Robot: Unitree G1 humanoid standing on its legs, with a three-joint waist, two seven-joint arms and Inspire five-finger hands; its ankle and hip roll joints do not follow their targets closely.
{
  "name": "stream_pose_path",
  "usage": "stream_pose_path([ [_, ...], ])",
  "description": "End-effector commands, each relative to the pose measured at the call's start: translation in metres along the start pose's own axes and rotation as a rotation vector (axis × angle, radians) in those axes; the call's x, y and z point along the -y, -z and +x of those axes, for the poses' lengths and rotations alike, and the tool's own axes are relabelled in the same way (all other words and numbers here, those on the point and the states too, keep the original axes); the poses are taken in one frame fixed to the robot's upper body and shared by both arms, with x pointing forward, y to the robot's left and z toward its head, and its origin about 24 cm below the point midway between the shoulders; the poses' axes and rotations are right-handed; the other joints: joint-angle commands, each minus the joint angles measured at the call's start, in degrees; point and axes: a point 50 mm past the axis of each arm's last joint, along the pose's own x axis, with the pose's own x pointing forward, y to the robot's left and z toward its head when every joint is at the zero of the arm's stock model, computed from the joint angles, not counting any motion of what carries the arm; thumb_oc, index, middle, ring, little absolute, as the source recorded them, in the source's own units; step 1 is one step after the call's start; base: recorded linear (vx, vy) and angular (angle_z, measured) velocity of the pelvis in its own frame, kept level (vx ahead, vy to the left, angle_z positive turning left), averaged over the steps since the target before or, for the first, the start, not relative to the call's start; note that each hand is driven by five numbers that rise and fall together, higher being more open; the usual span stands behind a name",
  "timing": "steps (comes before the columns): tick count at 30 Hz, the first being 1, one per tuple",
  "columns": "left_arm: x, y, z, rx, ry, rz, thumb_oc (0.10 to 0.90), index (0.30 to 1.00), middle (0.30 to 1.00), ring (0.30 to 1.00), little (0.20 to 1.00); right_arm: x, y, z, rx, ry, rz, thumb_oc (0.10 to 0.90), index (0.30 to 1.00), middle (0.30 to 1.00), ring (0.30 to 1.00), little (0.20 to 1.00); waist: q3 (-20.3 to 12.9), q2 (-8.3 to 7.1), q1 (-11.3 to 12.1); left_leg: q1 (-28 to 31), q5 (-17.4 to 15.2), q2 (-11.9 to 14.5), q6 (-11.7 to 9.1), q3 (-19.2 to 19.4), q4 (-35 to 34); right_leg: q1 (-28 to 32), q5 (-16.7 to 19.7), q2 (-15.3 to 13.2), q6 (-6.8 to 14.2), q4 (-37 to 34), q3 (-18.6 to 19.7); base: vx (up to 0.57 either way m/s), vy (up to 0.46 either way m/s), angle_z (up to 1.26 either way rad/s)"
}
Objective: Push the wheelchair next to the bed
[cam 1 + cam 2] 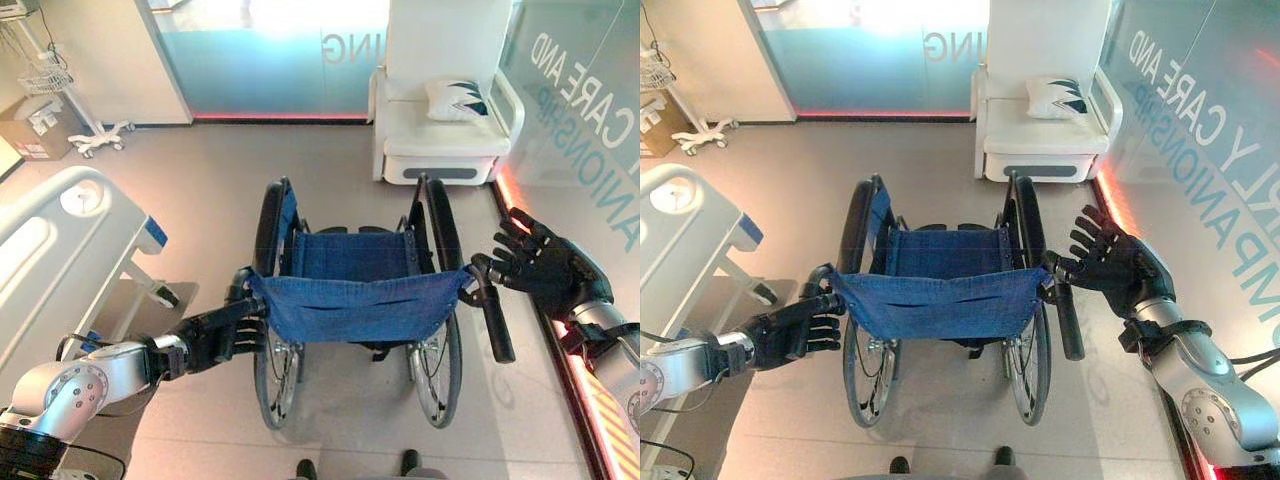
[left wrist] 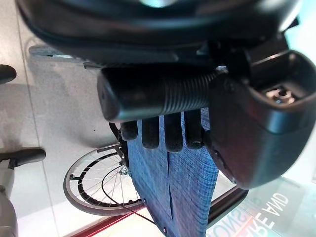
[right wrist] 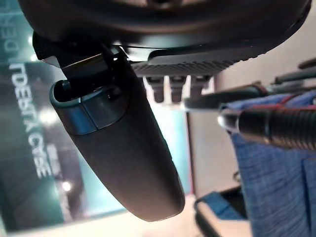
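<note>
Bed [image 1: 60,235] at robot's left. Wheelchair [image 1: 350,300] mid-floor, facing away, apart from bed. White armchair [image 1: 445,110] ahead. Left hand [image 1: 225,330] fingers curled round left push handle, seemingly firm. Right hand [image 1: 540,262] fingers spread wide, beside right push handle [image 1: 492,312], not gripping. Risk: one-sided push swings chair off line toward armchair.

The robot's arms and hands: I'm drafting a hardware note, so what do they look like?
Both arms are silver-grey metal with rounded joint housings and a black band at each wrist. The left hand and right hand are dark, almost black, with separate segmented fingers and a thick thumb. In the wrist views the thumb looks like a smooth dark rounded casing.
</note>
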Motion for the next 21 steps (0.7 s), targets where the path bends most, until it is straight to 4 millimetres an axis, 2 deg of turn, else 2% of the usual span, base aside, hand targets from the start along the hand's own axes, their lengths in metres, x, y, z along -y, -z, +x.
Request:
stream_pose_path([
  [1,0.029,-0.073,-0.015,0.317,0.146,0.07,0.4,0.3,0.3,0.3,0.3,-0.007,-0.067,0.011,0.237,0.026,-0.286,0.8,0.9,0.9,0.9,0.9,-2.1,1.07,-0.6,0.4,-1.8,-0.9,0.2,1.6,0.4,1.6,-2.0,2.5,-1.3,0.1,-1.0,0.0,0.0,0.0],
  [5,0.031,-0.075,-0.015,0.318,0.143,0.066,0.4,0.3,0.3,0.3,0.3,-0.008,-0.063,0.013,0.152,0.011,-0.307,0.8,0.9,0.9,0.9,0.9,-2.1,0.92,-0.4,0.5,-1.8,-1.0,0.2,1.4,0.4,1.8,-2.0,2.5,-1.2,0.1,-1.2,0.0,0.0,0.0],
  [8,0.031,-0.072,-0.013,0.317,0.141,0.068,0.4,0.3,0.3,0.3,0.3,-0.007,-0.051,0.015,0.068,0.02,-0.334,0.8,0.9,0.9,0.9,0.9,-2.0,0.87,-0.1,0.6,-1.7,-1.0,0.3,1.2,0.4,2.1,-2.0,2.4,-1.2,0.1,-1.4,0.0,0.0,0.0],
  [16,0.032,-0.069,-0.013,0.317,0.135,0.075,0.4,0.3,0.3,0.3,0.3,0.011,-0.039,0.016,-0.057,0.138,-0.557,0.8,0.9,0.9,0.9,0.9,-1.9,0.84,0.2,0.8,-1.6,-1.0,0.3,0.9,0.4,2.3,-1.9,2.3,-1.1,0.1,-1.6,0.0,0.0,0.0],
  [21,0.036,-0.068,-0.011,0.322,0.14,0.078,0.4,0.3,0.3,0.3,0.3,0.004,-0.027,0.019,-0.134,0.086,-0.446,0.8,0.9,0.9,0.9,0.9,-1.6,0.73,0.5,0.9,-1.4,-1.0,0.3,0.6,0.4,2.6,-1.9,2.4,-1.1,0.1,-1.7,0.0,0.0,0.0],
])
